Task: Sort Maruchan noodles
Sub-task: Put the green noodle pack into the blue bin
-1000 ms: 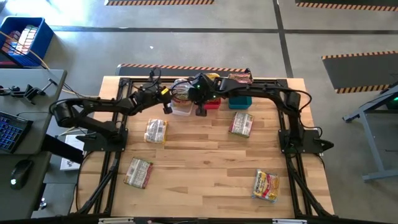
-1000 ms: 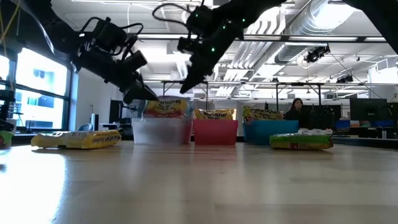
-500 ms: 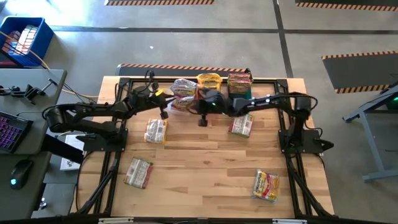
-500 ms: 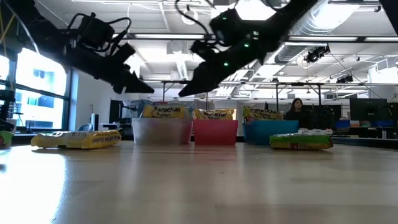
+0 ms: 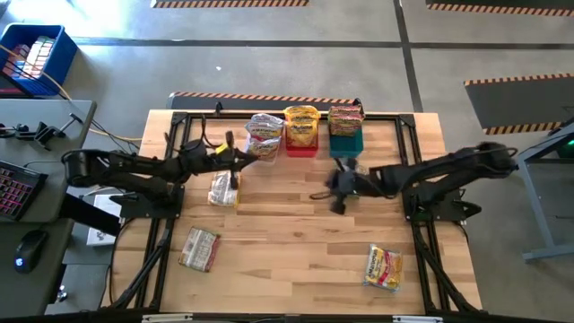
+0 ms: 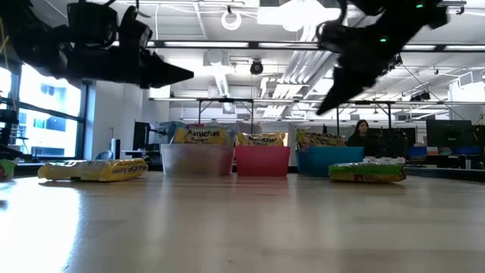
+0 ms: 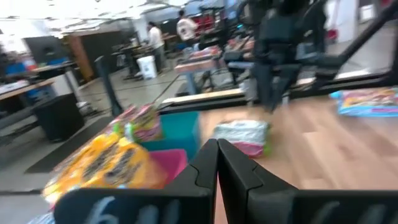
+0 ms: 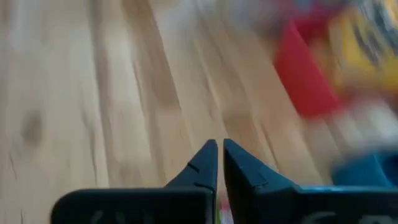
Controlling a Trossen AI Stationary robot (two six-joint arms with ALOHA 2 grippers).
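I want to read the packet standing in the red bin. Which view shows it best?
The low view: the packet faces the camera above the red bin. The high view shows its yellow front, but smaller. The left wrist view blurs it; the right wrist view gives smears.

Three bins stand in a row at the table's far edge: one clear bin [image 5: 264, 149], one red bin [image 5: 301, 149] and one teal bin [image 5: 345, 144]. Each holds noodle packets, their number hidden by stacking. Four packets lie loose on the table [image 5: 296, 269]: a yellowish packet [image 5: 224, 189], a silvery packet [image 5: 200, 248], a reddish-pink packet [image 5: 384, 267] and one partly hidden packet [image 6: 367, 172]. Two arms work over the table.
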